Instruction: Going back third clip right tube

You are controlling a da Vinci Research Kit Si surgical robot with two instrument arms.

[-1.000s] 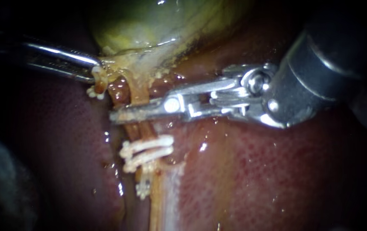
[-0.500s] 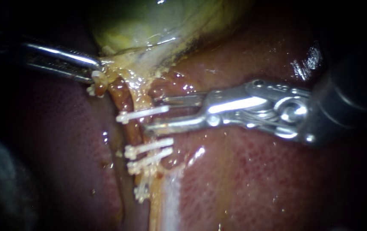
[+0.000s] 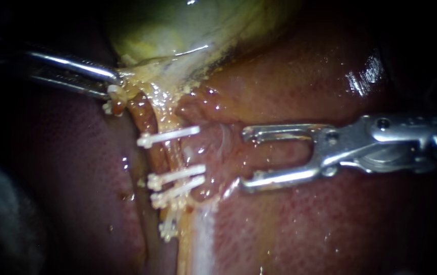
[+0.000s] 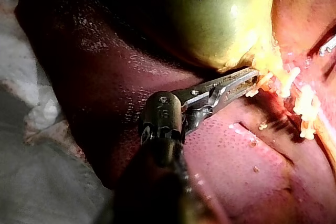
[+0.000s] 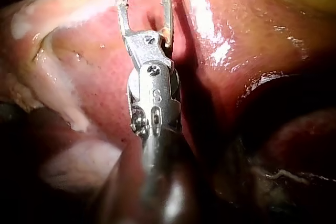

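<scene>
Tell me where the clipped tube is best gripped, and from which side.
Probably the bare stretch of tube between the upper clip and the lower two clips, coming in from the right instrument side: it lies crosswise to those open jaws.

The left instrument lies across the dark liver, its jaws clamped on yellow tissue at the neck of the gallbladder, with pale clips just ahead.
</scene>
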